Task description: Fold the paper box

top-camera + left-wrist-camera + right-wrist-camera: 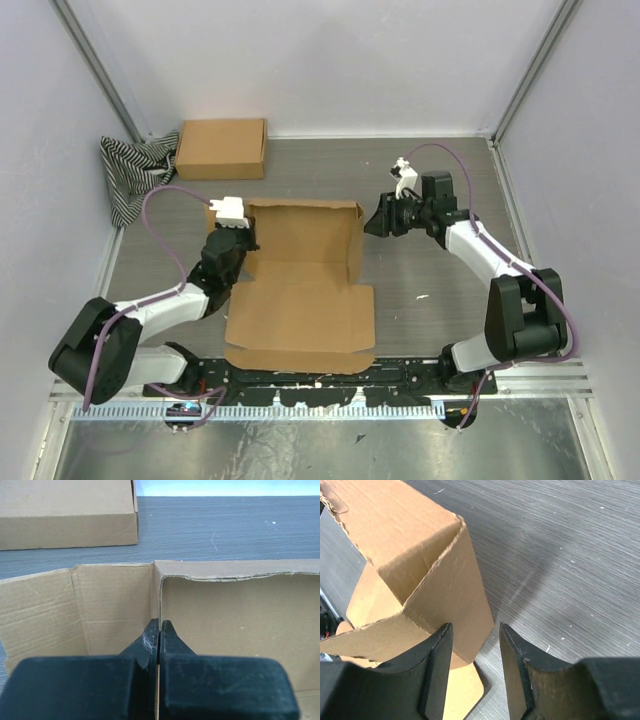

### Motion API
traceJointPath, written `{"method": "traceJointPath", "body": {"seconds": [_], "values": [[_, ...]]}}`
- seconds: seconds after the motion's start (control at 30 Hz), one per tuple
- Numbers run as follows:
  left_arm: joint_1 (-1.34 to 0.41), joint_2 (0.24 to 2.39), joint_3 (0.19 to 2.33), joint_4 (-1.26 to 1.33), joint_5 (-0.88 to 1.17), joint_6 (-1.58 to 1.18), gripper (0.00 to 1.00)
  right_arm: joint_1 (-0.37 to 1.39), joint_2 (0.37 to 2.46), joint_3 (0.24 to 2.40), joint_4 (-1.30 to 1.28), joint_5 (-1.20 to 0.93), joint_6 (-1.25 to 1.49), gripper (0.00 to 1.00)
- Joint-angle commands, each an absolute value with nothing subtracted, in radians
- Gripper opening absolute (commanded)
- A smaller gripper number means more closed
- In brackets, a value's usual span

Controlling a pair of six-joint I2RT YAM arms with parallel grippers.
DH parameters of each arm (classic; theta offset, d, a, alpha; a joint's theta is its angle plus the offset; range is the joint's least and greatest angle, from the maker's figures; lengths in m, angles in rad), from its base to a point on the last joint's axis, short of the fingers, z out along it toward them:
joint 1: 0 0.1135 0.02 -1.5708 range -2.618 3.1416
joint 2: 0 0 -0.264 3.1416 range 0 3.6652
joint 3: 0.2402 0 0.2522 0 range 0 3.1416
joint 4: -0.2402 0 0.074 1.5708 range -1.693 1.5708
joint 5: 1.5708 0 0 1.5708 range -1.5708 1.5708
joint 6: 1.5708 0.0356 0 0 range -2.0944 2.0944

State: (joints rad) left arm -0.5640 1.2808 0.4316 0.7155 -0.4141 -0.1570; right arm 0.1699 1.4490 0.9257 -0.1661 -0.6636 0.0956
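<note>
- Paper box [300, 240] sits mid-desk [430, 290], half formed, lid flap [300, 320] lying flat toward me.
- Left gripper [159, 630] is clenched on the box's left wall [156, 595]; I hold it upright without tugging.
- Right gripper [475, 630] is released, just beside the right wall [356, 245]; I'd straddle its edge squarely before closing.
</note>
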Motion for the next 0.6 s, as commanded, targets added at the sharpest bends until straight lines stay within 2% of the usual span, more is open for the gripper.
{"method": "traceJointPath", "body": {"seconds": [0.0, 0.3, 0.57], "values": [[-0.566, 1.233, 0.422, 0.779, -0.406, -0.151, 0.00, 0.220, 1.444, 1.011, -0.193, -0.716, 0.017, 0.48], [-0.566, 1.222, 0.384, 0.825, -0.414, -0.155, 0.00, 0.287, 1.321, 0.971, -0.268, -0.533, 0.042, 0.50], [-0.566, 1.243, 0.338, 0.903, -0.405, -0.169, 0.00, 0.330, 1.154, 0.852, -0.230, -0.404, 0.096, 0.53]]}}
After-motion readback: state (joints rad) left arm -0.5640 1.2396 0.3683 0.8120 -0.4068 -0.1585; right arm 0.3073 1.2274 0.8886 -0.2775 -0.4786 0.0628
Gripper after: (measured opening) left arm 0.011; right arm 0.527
